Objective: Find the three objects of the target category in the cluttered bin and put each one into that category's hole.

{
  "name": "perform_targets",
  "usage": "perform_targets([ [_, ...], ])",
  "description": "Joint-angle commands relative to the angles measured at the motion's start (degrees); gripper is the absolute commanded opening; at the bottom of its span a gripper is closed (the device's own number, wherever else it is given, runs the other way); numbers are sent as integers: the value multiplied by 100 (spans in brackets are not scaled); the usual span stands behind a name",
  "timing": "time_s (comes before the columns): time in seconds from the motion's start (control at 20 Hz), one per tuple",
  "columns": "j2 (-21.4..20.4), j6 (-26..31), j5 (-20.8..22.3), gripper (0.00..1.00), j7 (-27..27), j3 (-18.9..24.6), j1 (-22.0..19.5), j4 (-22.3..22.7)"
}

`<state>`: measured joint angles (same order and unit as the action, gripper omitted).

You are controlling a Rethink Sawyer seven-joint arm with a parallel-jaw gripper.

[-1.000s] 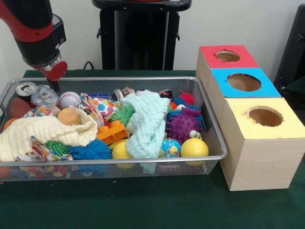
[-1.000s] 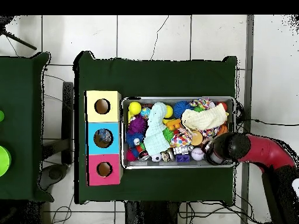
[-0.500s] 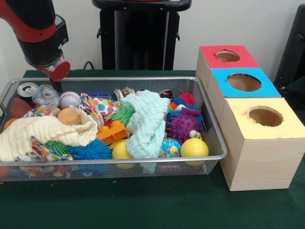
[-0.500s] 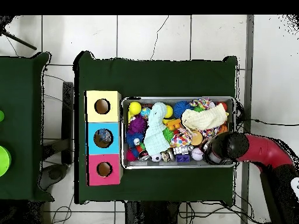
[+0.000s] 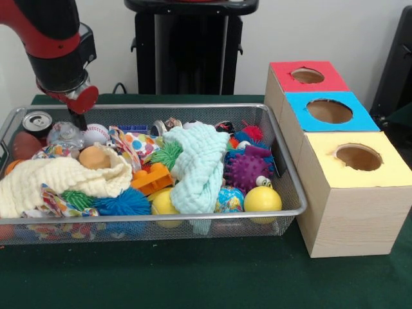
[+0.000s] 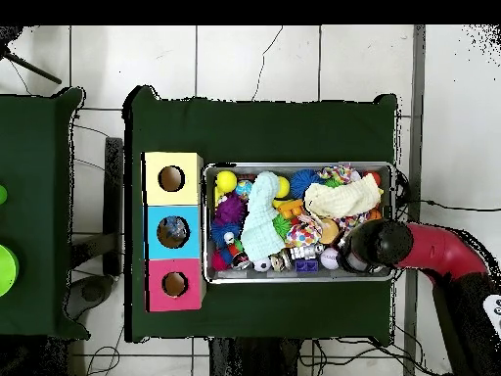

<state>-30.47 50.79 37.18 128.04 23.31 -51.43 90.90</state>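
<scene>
No text, label, brand, number or sign can be read on anything here: the three coloured boxes (image 5: 335, 135) carry no lettering, and the can (image 5: 37, 122) shows only its plain top

We see a plain pale wall (image 5: 335, 29) at the far side in the front view, evenly lit, with no window showing; a dark chair-like shape (image 5: 398, 64) stands at the far right edge. The desk (image 5: 193, 277) wears a dark green cloth; from overhead it sits on a floor of large pale tiles (image 6: 235, 59) with dark grout lines and a thin crack in one tile; thin cables (image 6: 98, 137) trail over the floor beside it. At the left of the overhead view we find a second green-covered desk (image 6: 34, 206), just apart from the first, with bright green items (image 6: 6, 266) at its left edge.
</scene>
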Motion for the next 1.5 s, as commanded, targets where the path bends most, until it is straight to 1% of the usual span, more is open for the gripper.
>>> perform_targets([
  [0.05, 379, -1911, 774, 0, -1109, 624, 36, 56],
  [0.15, 490, -2228, 864, 0, -976, 654, 66, 33],
  [0.3, 521, -2350, 874, 0, -920, 648, 117, 72],
  [0.4, 364, -2377, 847, 0, -828, 598, 178, 189],
  [0.6, -122, -2386, 725, 0, -679, 492, 311, 545],
  [0.9, -432, -2458, 581, 0, -584, 401, 420, 859],
  [1.1, -452, -2498, 611, 0, -492, 321, 486, 820],
  [1.25, -475, -2447, 579, 0, -518, 326, 483, 789],
  [1.5, -812, -2374, 540, 0, -392, 196, 552, 926],
])
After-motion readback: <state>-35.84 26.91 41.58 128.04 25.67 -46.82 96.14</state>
